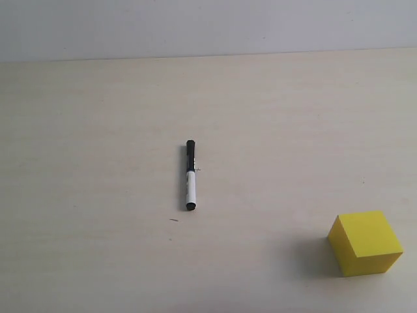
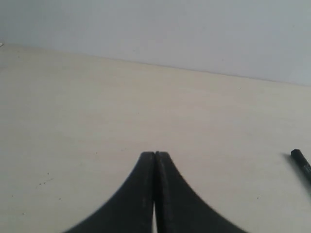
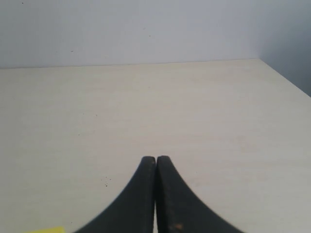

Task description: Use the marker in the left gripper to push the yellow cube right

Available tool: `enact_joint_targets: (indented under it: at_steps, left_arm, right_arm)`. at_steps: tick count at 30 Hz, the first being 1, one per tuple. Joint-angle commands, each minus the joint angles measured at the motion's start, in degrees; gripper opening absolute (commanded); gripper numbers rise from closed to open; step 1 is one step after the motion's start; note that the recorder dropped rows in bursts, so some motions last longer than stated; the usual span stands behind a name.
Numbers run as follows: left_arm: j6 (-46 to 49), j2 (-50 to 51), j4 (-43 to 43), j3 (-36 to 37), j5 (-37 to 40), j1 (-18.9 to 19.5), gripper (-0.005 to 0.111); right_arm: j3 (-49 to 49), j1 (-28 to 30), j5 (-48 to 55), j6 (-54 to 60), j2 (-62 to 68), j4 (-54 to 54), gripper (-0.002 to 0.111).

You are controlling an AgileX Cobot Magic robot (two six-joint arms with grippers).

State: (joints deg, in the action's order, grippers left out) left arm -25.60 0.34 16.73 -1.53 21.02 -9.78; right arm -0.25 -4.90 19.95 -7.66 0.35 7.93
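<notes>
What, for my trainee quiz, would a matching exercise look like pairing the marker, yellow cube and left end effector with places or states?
1. marker
2. yellow cube
3. left end effector

A. shut, gripping nothing
B. lying flat, middle of the exterior view
C. lower right of the exterior view

Pairs: 1-B, 2-C, 3-A

Matt yellow cube [image 1: 365,243] on pale wood-grain table [image 1: 98,130] (smooth)

table [image 1: 98,98]: pale wood | marker [image 1: 190,176]: lying flat, mid-table | yellow cube [image 1: 365,243]: well apart
</notes>
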Motion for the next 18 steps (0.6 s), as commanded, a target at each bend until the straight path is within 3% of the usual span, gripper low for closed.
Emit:
enact_joint_targets:
  at_steps: [1, 18]
  left_arm:
    - [-0.3, -0.3, 0.3, 1.5, 0.0, 0.1, 0.000]
    - [-0.1, -0.3, 0.3, 1.5, 0.6, 0.1, 0.000]
  right_arm:
    - [0.3, 0.2, -0.6, -0.2, -0.4, -0.1, 0.000]
    - [0.3, 0.2, -0.7, -0.2, -0.4, -0.1, 0.000]
